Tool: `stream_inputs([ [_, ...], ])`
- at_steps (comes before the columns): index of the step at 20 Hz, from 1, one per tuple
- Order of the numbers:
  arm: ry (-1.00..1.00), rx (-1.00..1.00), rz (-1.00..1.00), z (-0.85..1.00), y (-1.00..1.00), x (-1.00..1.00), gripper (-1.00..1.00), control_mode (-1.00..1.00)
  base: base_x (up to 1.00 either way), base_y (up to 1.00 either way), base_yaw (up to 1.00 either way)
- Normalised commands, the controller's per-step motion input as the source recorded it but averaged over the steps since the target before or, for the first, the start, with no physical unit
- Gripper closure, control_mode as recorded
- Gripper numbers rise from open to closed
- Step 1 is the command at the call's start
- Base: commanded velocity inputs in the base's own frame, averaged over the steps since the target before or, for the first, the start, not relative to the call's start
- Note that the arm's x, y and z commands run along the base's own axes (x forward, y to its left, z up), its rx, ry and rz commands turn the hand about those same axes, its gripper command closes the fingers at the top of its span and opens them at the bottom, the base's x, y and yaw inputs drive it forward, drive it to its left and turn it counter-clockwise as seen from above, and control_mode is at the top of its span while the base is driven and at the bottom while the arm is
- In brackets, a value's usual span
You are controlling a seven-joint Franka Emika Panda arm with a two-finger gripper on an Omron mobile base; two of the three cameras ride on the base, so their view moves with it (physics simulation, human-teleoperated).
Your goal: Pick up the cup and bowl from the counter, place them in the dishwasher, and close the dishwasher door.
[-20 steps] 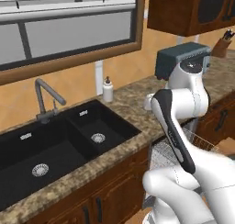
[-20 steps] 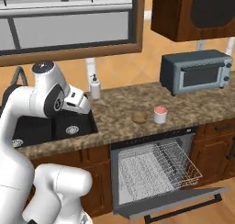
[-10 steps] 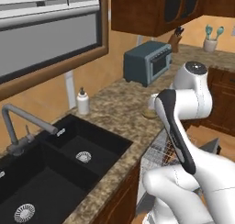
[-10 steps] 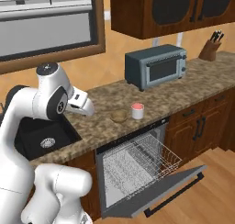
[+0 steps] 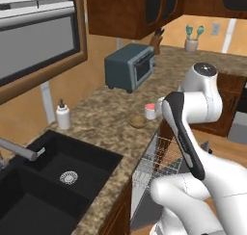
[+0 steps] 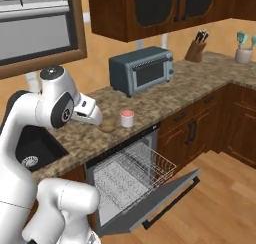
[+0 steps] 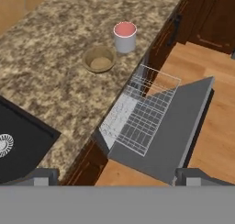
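Speckled counter (image 6: 165, 95) over dark cabinets. Cup (image 7: 125, 36) just beside bowl (image 7: 99, 59), above the dishwasher (image 6: 131, 174), door (image 6: 160, 200) dropped open. End effector (image 7: 117, 176) spread wide, empty, hovering.

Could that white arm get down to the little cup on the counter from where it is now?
Probably yes. The cup stands apart from the bowl on the bare counter, with nothing over it. The tool hangs open above, holding nothing, and the open dishwasher door lies lower, out of the way.
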Motion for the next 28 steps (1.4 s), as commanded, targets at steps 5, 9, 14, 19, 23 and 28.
stream_inputs([
  [5, 0.00, 0.00, 0.00, 0.00, 0.00, 0.00, -1.00, 1.00, 0.49, 0.16, -0.39],
  [9, 0.00, 0.00, 0.00, 0.00, 0.00, 0.00, -1.00, 1.00, 0.06, 0.18, -0.12],
  [14, 0.00, 0.00, 0.00, -0.20, 0.17, 0.56, -1.00, -1.00, 0.02, 0.05, 0.00],
  [19, 0.00, 0.11, 0.02, -0.30, 0.08, 0.65, -1.00, -1.00, 0.00, 0.00, 0.00],
  [23, 0.00, 0.22, 0.02, -0.47, 0.21, 0.13, -1.00, -1.00, 0.00, 0.00, 0.00],
  [28, 0.09, 0.03, -0.01, -0.43, 0.45, 0.24, -1.00, -1.00, 0.00, 0.00, 0.00],
])
